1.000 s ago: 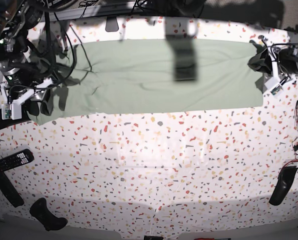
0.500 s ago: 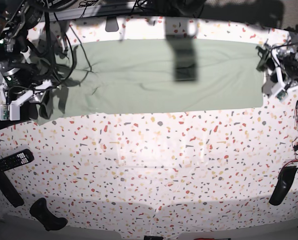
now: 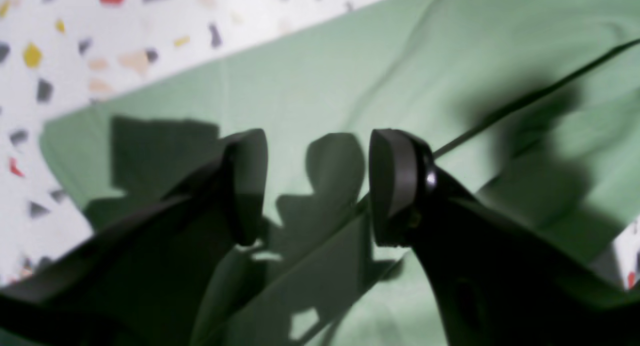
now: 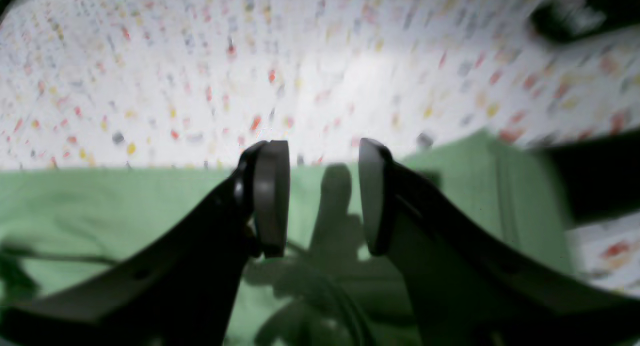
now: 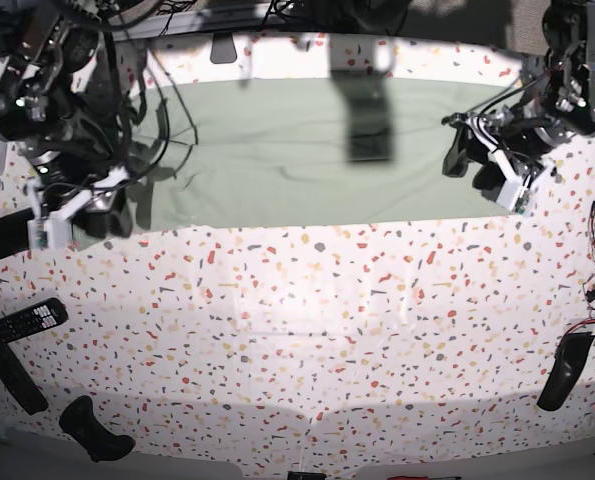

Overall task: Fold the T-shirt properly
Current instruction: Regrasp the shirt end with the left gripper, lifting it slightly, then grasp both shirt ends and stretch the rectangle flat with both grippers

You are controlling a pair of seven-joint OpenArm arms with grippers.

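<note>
T-shirt (image 5: pixel 307 150) lies spread as a long flat band across the upper part of the base view, on the speckled table (image 5: pixel 307 330). Going left to right: at the frame's left the right gripper (image 4: pixel 322 196) hangs over the cloth's end with its jaws parted and nothing between them; a loose cable (image 5: pixel 172 130) trails over the shirt there and could snag or get pinched in a grab. At the frame's right the left gripper (image 3: pixel 317 186) is released, jaws apart above the fabric near its corner. Judging from this, uneven grabs at the two ends would skew the fold.
</note>
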